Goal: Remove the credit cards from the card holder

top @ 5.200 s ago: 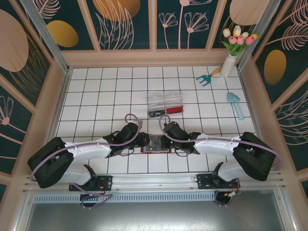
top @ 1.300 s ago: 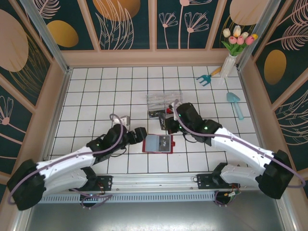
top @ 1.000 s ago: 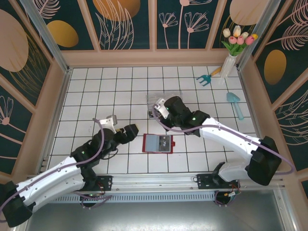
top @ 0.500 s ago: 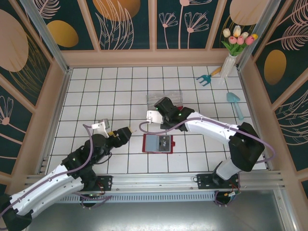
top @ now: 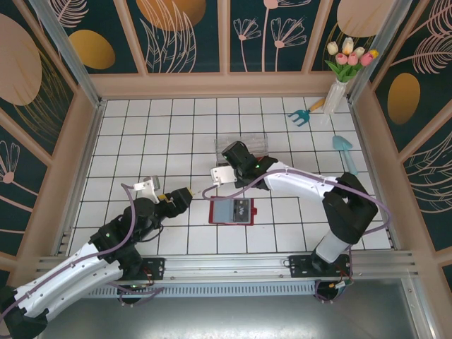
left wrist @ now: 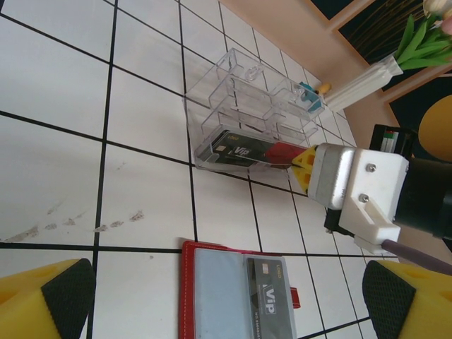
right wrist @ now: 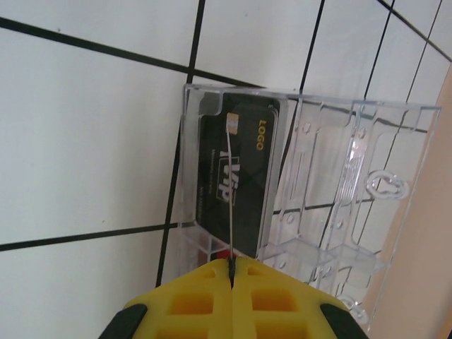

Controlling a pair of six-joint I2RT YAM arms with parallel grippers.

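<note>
Tray (top: 258, 141) beyond card holder (top: 232, 210), trowel (top: 345, 153) aside

Table (top: 141, 134): white square tiles, dark grid lines, walled in by a pale wooden frame. From the table centre in the top view, the card holder (top: 232, 210) lies open and flat at 6 o'clock, red border up, near the front edge. The clear tray (top: 254, 145) sits just past centre at 12 to 1 o'clock. Blue rake (top: 304, 114) at 2 o'clock, vase (top: 337, 95) standing in the corner beyond it. Blue trowel (top: 345, 153) at 3 o'clock, near the right wall. Faint smudges (left wrist: 78, 224) on one tile, left wrist view.
</note>
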